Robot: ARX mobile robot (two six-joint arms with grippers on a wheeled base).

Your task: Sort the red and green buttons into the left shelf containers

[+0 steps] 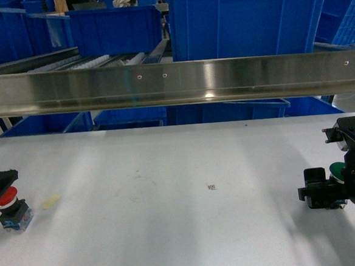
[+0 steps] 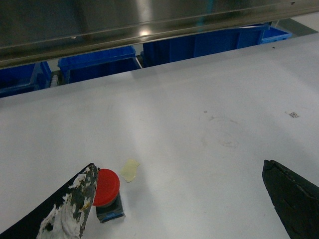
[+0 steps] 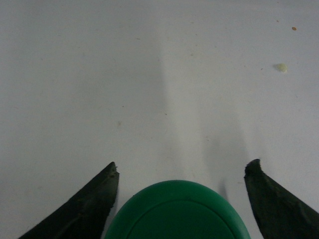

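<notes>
The red button (image 1: 7, 198) stands on the white table at the far left, on its dark and blue block. In the left wrist view the red button (image 2: 106, 187) rests against the paint-flecked left finger (image 2: 75, 206) of my left gripper (image 2: 179, 191), which is open wide. The green button (image 1: 337, 170) is at the right, under my right gripper (image 1: 330, 182). Seen from the right wrist, the green cap (image 3: 177, 211) lies between the two dark fingers of the open right gripper (image 3: 184, 164), with gaps on both sides. A blue container (image 1: 97, 35) stands on the left shelf behind.
A steel rail (image 1: 174, 81) runs across the table's far edge. More blue bins (image 1: 249, 24) stand behind and below it. A yellowish scrap (image 2: 130, 170) lies beside the red button, and a small printed mark (image 1: 212, 186) sits mid-table.
</notes>
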